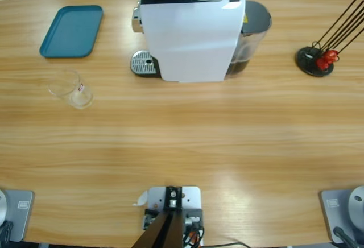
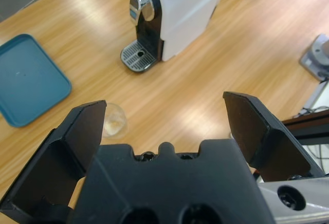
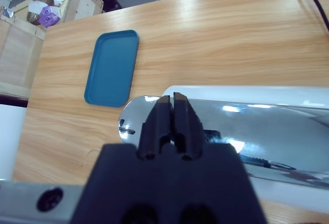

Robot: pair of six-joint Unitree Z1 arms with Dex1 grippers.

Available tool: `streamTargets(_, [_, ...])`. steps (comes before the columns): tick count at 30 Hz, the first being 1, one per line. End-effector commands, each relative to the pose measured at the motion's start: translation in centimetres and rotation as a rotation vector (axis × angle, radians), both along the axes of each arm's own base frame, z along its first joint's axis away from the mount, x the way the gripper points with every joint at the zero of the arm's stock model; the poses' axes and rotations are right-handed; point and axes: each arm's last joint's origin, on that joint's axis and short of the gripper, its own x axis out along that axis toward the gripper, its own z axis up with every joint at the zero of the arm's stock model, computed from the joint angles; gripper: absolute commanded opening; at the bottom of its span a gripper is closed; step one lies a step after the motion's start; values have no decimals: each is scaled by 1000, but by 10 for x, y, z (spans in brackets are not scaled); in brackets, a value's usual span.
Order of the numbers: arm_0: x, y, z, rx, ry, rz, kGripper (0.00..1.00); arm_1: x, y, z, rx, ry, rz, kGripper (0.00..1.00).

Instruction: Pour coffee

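Clear glass cup (image 1: 71, 88) holding no visible coffee, beside teal tray (image 1: 71, 31) on table (image 1: 182, 145), left end effector (image 2: 164, 126) released, right end effector (image 3: 172, 112) clenched over coffee machine (image 1: 190, 32)

I see the long wooden table (image 1: 182, 145) evenly and brightly lit from overhead, with a broad pale sheen across its near middle. The boxy white coffee machine (image 1: 190, 37) washes out almost flat in the high view and casts only a soft, short shadow. Its curved chrome lid (image 3: 247, 126) mirrors bright ceiling lights in my right wrist view. Up close, the left gripper's (image 2: 167, 118) black jaws look soft and oversized, while the table beyond stays sharp.
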Motion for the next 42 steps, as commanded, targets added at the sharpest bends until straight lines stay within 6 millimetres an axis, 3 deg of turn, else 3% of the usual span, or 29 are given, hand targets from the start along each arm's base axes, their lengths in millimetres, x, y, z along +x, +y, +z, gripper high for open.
streamTargets(1, [3,-5,-13,51,38,-32,991,-3,30,-120,-244,216,81,0])
streamTargets(10, [3,-6,-13,51,39,-32,991,-6,31,-142,-294,255,102,0])
streamTargets(19, [4,-7,-12,48,36,-32,991,-9,24,-143,-337,232,98,0])
streamTargets(23, [5,-7,-11,44,29,-27,991,-11,13,-92,-365,53,154,0])
streamTargets(24, [6,-8,-11,42,27,-27,991,-12,9,-76,-370,2,166,347])
streamTargets(25, [6,-9,-11,40,25,-27,991,-14,6,-61,-368,-40,178,879])
streamTargets(26, [7,-10,-11,39,24,-27,991,-15,3,-46,-371,-81,195,990])
streamTargets(33, [23,-25,-22,89,71,-21,996,-48,-41,50,-356,-188,394,1000])
streamTargets(37, [27,-29,-27,92,111,6,996,-76,-70,74,-368,-72,556,1000])
streamTargets(42, [20,-17,-28,75,119,44,996,-111,-116,96,-387,-16,688,1000])
